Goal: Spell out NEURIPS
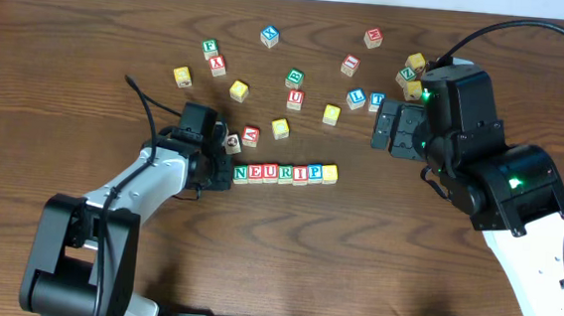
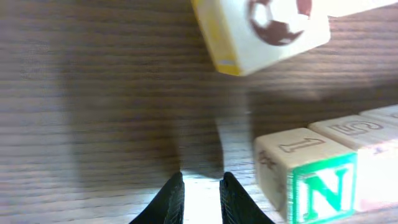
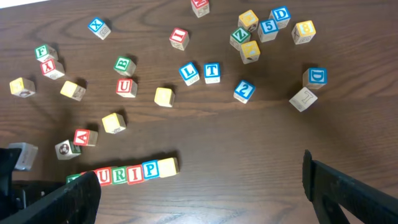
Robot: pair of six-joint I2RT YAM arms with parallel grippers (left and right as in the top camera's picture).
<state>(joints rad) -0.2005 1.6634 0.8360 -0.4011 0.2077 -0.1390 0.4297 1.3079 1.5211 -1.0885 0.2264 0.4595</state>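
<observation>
**A:** Where's the word sitting?

**B:** The NEURIPS row (image 1: 284,173) lies near the middle of the worktop (image 1: 354,263). Its seven cubes touch side to side: N, E, U, R, I, P, then a yellow-faced cube (image 1: 330,172) at the 3 o'clock end.

**A:** And the left end effector (image 2: 200,200)?

**B:** It's at the row's 9 o'clock end, just beside the green N (image 2: 323,191). Its fingers stand narrow with bare wood between them, holding nothing.

**A:** Anything crowding it?

**B:** A ball-picture cube (image 1: 232,142) and a red A cube (image 1: 251,136) sit at 12 o'clock of the N, near the row but apart from it. A loose yellow cube (image 1: 280,128) lies at 12 o'clock of the row's middle.

**A:** The right end effector (image 1: 384,125)?

**B:** Spread wide and empty, off at 2 o'clock, well apart from the row, next to the blue L (image 1: 356,98) and blue T (image 1: 376,101). More letter cubes lie scattered from 10 to 1 o'clock.
</observation>
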